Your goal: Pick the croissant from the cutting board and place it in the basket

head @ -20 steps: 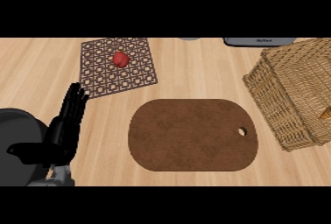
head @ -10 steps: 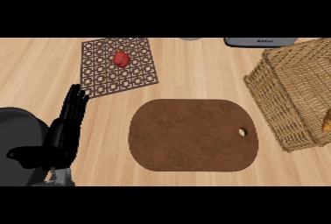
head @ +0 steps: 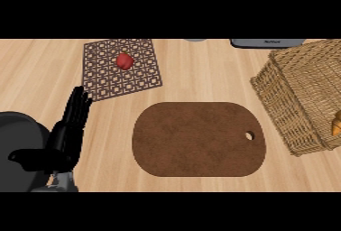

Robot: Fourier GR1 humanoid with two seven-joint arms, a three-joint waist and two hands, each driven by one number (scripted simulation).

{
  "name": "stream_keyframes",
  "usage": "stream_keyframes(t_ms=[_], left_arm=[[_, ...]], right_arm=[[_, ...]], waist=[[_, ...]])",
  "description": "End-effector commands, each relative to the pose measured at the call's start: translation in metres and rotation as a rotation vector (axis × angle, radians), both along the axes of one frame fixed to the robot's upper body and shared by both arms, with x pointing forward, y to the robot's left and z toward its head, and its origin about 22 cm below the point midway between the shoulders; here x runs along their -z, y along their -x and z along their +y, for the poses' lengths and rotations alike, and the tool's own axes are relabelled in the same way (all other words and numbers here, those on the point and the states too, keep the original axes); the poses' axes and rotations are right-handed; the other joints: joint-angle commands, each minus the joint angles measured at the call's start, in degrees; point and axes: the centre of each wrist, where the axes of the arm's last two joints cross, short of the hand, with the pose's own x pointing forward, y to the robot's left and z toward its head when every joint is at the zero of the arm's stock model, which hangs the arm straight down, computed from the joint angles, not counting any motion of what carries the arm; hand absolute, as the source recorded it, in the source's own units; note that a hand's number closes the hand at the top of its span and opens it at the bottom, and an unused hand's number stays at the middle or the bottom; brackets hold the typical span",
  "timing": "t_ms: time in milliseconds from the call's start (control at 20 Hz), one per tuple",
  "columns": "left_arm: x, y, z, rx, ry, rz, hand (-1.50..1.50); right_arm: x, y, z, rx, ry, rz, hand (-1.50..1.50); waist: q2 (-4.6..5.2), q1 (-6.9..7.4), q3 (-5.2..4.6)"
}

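Wooden counter (head: 200, 76), viewed steeply from above. The brown cutting board (head: 196, 137) lies to the right of the left hand's fingertips, and its surface bears nothing; a small hanging hole sits near its right edge. The wicker basket (head: 293, 90) stands further right of the fingers, well apart from them, and is cut off by the frame's right edge, so its full outline and most of its interior cannot be read. A small orange-brown patch, judged to be the croissant (head: 336, 126), shows at the frame's right edge within the basket's outline; too little is visible to confirm its shape or how it rests. With the board bare and this patch in the basket, the placing appears largely accomplished. The brown lattice trivet (head: 123, 67) lies just beyond the fingertips, up and to their right, and carries a small red object (head: 124, 61) of uncertain identity. The left hand (head: 66, 131) rests at the lower left, fingers straight and held close together, pointing away from the robot, thumb out to the side; it holds nothing and is likely parked clear of the work. The right hand appears nowhere in view. A dark rounded mass (head: 20, 149) left of the hand and a grey appliance (head: 266, 42) at the top edge are both cropped
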Motion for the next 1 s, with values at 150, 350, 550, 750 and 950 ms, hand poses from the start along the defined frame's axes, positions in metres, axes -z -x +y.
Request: stream_keyframes(t_ms=[150,350,550,750,950], left_arm=[[0.011,0.004,-0.006,0.002,0.008,0.008,0.00],[-0.005,-0.004,0.005,-0.020,-0.006,-0.005,0.00],[-0.002,-0.003,-0.008,0.021,0.004,-0.004,0.00],[0.004,0.001,-0.006,-0.013,-0.020,-0.013,0.00],[-0.004,-0.006,-0.007,0.012,0.008,-0.005,0.00]], right_arm=[[-0.027,0.008,-0.021,0.103,-0.062,-0.166,-1.50],[-0.046,0.020,-0.036,0.169,-0.051,-0.146,-1.50],[-0.072,0.046,-0.063,0.255,-0.166,-0.188,-1.50],[-0.066,0.070,-0.077,0.258,-0.267,-0.203,-1.50],[-0.116,0.086,-0.092,0.194,-0.227,-0.199,-1.50]], waist=[[0.18,-0.05,0.25],[0.09,-0.13,0.24],[0.45,0.42,0.35],[0.57,0.52,0.44],[0.76,0.85,0.51]])
